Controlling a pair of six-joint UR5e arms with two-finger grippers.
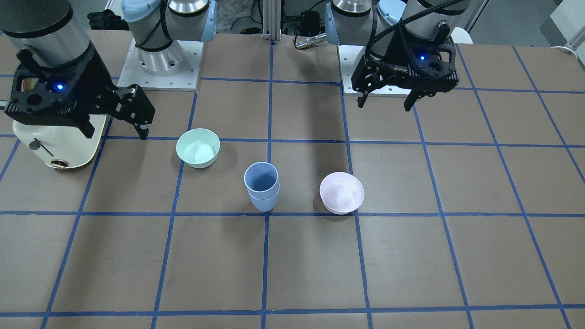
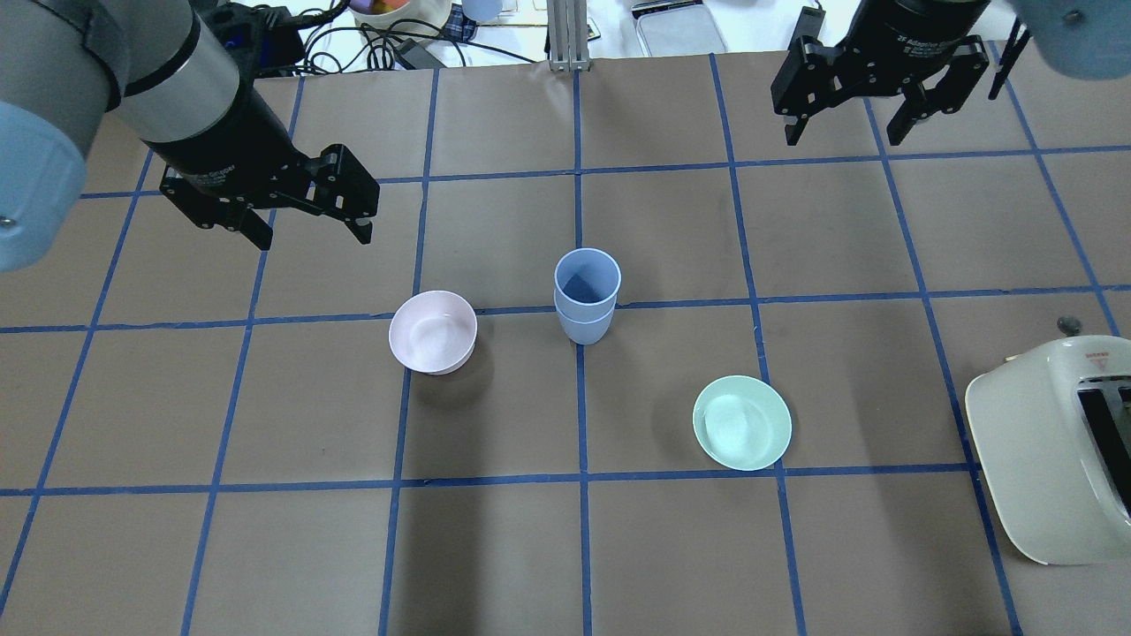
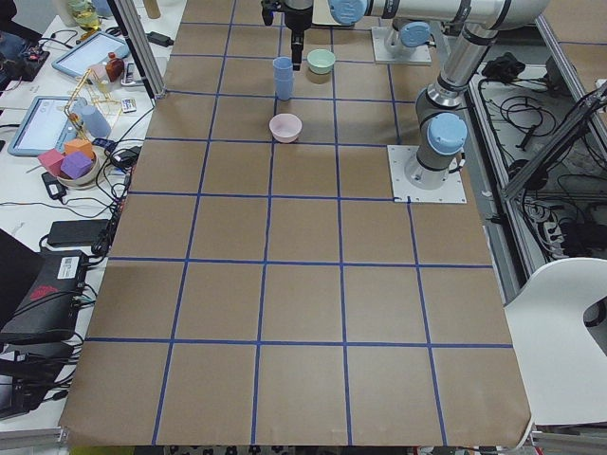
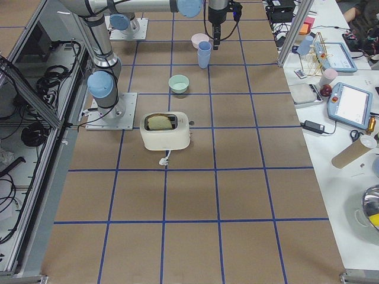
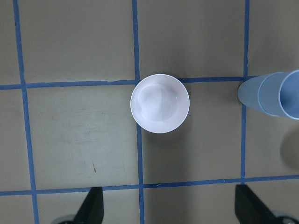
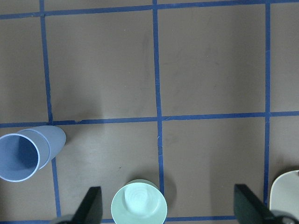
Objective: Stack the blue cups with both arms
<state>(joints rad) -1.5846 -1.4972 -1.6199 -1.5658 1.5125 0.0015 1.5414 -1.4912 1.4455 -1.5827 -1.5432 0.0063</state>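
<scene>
Your blue cups [image 2: 585, 305] look nested already, one inside the other. They stand upright with the long axis vertical, dead center of the overhead frame on the surface [image 2: 795, 548], between the pink bowl [image 2: 432, 331] and the green bowl [image 2: 742, 422]. The left arm [image 2: 203, 115] has its jaws spread and empty at upper left, the right arm [image 2: 919, 26] the same at upper right. Both are well apart from the stack, the left a bit nearer. I'd say nothing's left to grab.

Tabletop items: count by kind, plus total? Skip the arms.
blue cups: 2, nested into one stack
mint-green bowl: 1
pale pink bowl: 1
toaster: 1
Total: 5
</scene>
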